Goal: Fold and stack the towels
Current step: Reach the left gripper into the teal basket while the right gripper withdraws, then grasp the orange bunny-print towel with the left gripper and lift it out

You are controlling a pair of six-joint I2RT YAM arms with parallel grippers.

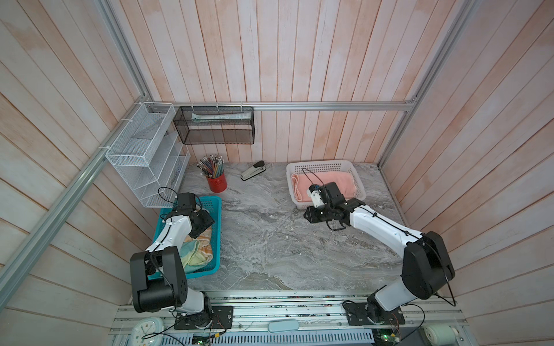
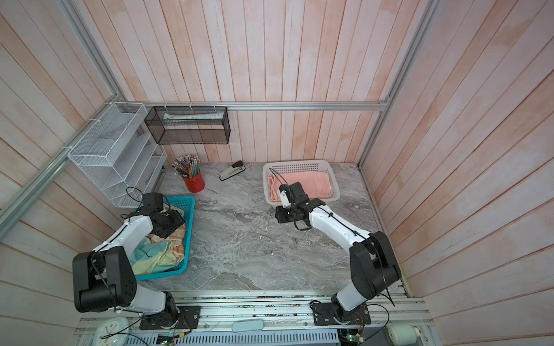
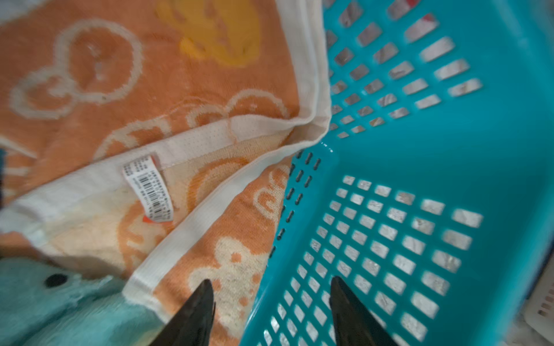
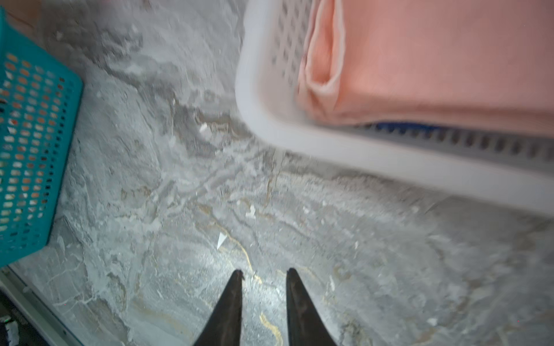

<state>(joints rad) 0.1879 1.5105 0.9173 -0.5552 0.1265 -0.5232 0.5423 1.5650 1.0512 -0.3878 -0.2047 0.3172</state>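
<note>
The left claw (image 3: 269, 280) is hanging inside the teal basket (image 3: 449, 167) with its two fingers standing well apart and nothing between them; in the left wrist view one fingertip is sitting over the orange-and-cream bunny towel (image 3: 209, 90) and the other over the bare perforated basket floor. That towel is lying rumpled in the basket, a white hem folded back and a barcode label (image 3: 148, 188) showing on its paler side. The pale yellow and teal towel (image 1: 195, 254) is lying crumpled beside it, at the end of the basket nearer the arm bases. The right claw (image 4: 264, 270) is hovering over the open grey marble bench (image 1: 284, 239), just beside the near corner of the white basket (image 1: 317, 164); its fingers are standing a little apart, holding nothing, with bare bench showing through the gap. The salmon-pink towel (image 1: 326, 182) is lying folded in the white basket, and in the right wrist view a thin strip of the royal blue towel (image 4: 398, 124) is showing beneath it.
</note>
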